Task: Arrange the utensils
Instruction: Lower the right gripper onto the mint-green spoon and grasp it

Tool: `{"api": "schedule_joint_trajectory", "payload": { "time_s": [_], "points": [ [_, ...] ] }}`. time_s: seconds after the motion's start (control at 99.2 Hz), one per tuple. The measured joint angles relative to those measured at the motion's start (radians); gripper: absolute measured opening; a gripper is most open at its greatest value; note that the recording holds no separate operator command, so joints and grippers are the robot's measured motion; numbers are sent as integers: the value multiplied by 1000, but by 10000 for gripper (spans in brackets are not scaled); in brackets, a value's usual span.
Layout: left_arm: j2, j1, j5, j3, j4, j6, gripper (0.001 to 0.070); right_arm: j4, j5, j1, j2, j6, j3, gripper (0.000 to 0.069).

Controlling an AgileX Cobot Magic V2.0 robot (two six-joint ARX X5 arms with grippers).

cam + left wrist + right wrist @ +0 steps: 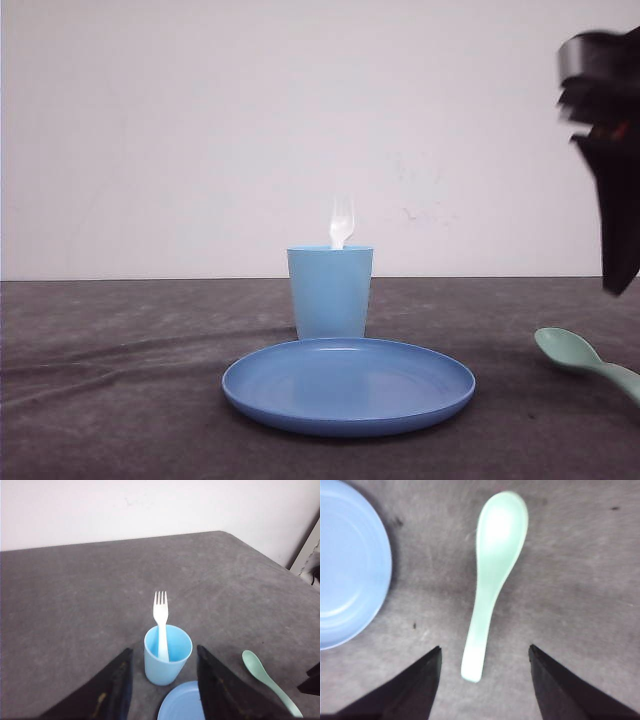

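Fork (160, 621) stands in the cup (167, 662), half done, and the spoon (492, 575) lies flat on the worktop (120, 400) beside the plate (345, 565), under my spread, empty right end effector (485, 680).

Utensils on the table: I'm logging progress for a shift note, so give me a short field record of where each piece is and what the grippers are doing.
fork: standing upright in the light blue cup, tines up
spoon: lying flat on the grey table, bowl facing up, to the right of the blue plate, not touching it
plate: bare, in front of the cup
left gripper: open, holding nothing, cup ahead of it
right gripper: open, above the spoon's handle end, not gripping it
left to do: spoon not yet put away
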Motion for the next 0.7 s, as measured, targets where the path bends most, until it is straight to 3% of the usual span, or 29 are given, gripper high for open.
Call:
{"api": "schedule_joint_trajectory", "payload": {
  "time_s": [0.101, 0.524, 0.696],
  "points": [
    [-28, 0, 0, 0, -38, -5, 229, 12, 48, 30, 56, 16, 0, 344],
    [-63, 0, 0, 0, -145, -6, 229, 110, 68, 51, 227, 60, 0, 343],
    [-63, 0, 0, 0, -159, -6, 229, 140, 68, 51, 259, 67, 0, 266]
  ]
}}
